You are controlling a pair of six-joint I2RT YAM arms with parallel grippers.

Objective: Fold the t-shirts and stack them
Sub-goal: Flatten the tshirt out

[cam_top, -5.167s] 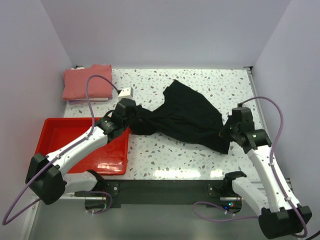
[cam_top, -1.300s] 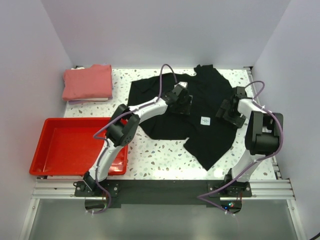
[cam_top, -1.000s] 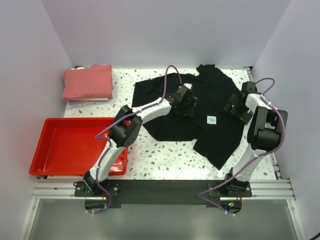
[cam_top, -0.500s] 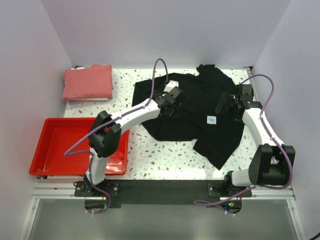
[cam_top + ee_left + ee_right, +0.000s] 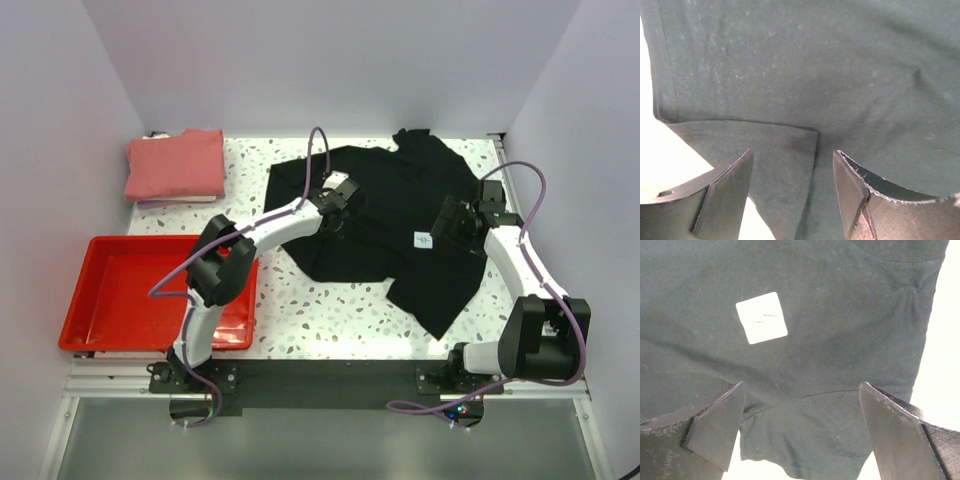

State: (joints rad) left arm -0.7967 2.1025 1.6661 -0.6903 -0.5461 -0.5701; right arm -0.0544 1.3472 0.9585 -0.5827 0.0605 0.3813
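Pale-walled booth, speckled table (image 5: 330,305); entries listed from the grippers outward.

Left gripper (image 5: 340,192): stretched out over the left half of the black t-shirt (image 5: 385,215); jaws apart at a middling width, nothing pinched; fingers (image 5: 725,192) low above the cloth; stitched hem of a turned-over flap (image 5: 765,137) directly between them in the wrist view; bright bare table at that view's left edge.

Right gripper (image 5: 456,217): jaws at full spread, empty; poised above the right half of the same shirt, just right of the white label (image 5: 423,239); in the wrist view, label up and left of the gap, a fold line crossing between the fingers, shirt edge and bare table to the right.

Black t-shirt: unfolded, spread mostly flat, centre to right of the table; long axis judged far-left to near-right, a tongue of cloth trailing toward the near right; collar end not identifiable.

Pink t-shirt (image 5: 176,165): folded rectangle in the far-left corner, well apart from both grippers; nearer the left arm.

Red tray (image 5: 140,240): near left, just on the near side of the pink shirt.

Judgement: fold not yet made; cloth directly beneath each gripper, one on each half, so probably a short drop and pinch; stacking spot to the far left, hence left arm better placed for the carry.
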